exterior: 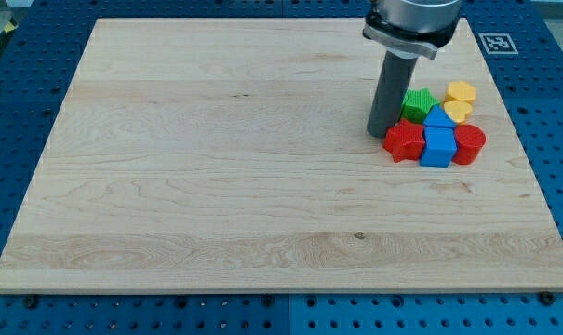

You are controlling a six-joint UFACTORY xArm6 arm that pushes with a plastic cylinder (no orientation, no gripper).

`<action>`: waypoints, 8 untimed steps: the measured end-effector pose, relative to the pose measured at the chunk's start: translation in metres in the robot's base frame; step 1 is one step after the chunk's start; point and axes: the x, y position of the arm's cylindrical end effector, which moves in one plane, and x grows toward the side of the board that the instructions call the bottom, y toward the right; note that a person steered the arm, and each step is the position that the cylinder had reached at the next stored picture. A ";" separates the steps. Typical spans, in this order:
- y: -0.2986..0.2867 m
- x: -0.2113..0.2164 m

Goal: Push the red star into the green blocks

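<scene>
The red star (404, 140) lies at the view's right, at the left end of a tight cluster of blocks. One green block (418, 102) shows just above it, partly hidden by the rod; any second green block is hidden. My tip (383, 133) stands right at the star's upper left, touching or nearly touching it, and left of the green block.
Packed in the cluster are two blue blocks (438, 146), a red round block (469, 144) at the right end and two yellow blocks (460, 93) at the upper right. The wooden board (216, 167) ends close to the cluster's right.
</scene>
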 end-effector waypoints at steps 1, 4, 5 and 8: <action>-0.022 0.008; 0.040 0.079; 0.052 0.078; 0.056 0.054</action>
